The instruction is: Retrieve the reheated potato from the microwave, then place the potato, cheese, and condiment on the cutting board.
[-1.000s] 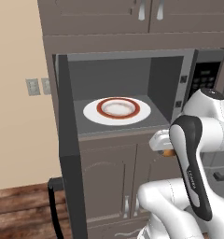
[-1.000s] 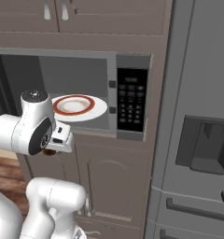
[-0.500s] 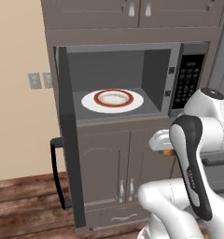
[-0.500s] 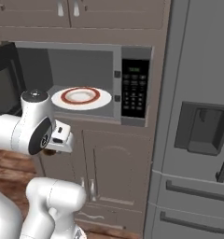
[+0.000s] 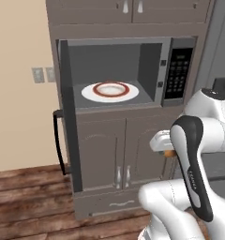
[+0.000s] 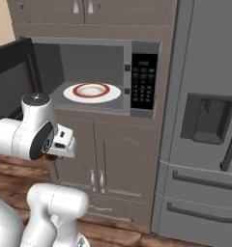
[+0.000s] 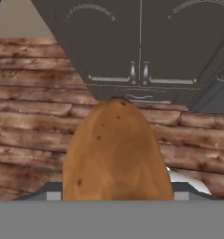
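Potato [image 7: 116, 151] sits clamped between the fingers, taking up the centre and lower part of the hand view w/ wooden floor [image 7: 30, 116] and grey cabinet doors [image 7: 142, 42] behind it. In the left base view a small orange-brown bit of potato [image 5: 169, 153] peeks out under the white hand at mid right of frame, in front of the lower cabinet, well below the microwave [image 5: 119, 70] opening. Microwave door [image 5: 67, 117] hangs open at left of frame; inside, white red-ringed plate [image 5: 110, 91] lies on the grey floor of the cavity, nothing on it. Right base view: same plate [image 6: 92, 91] in upper-centre, keypad panel [image 6: 143, 79] just right of it, grey fridge [image 6: 205, 120] fills right side. Arm folded low at left of that frame.
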